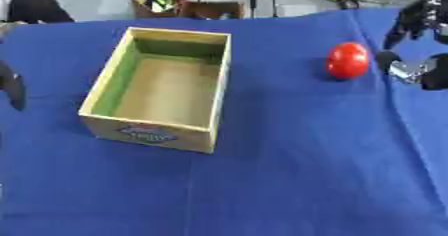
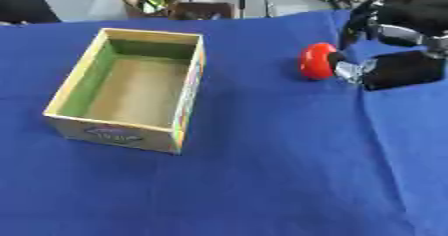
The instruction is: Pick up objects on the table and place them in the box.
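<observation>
One box, open top, standing upright on the blue tablecloth, left of centre; wooden walls, green on the inside of the left wall, a printed label on the near face. Nothing visible inside it. One red object, rounded like a tomato or egg, sitting on the cloth well to the right of the box. Right hand is up to the right of the red object, fingers spread but not around it; no finger touches it. Left hand only shows as a dark sliver at the left edge, finger state can't tell. Clutter past the table's far edge.
</observation>
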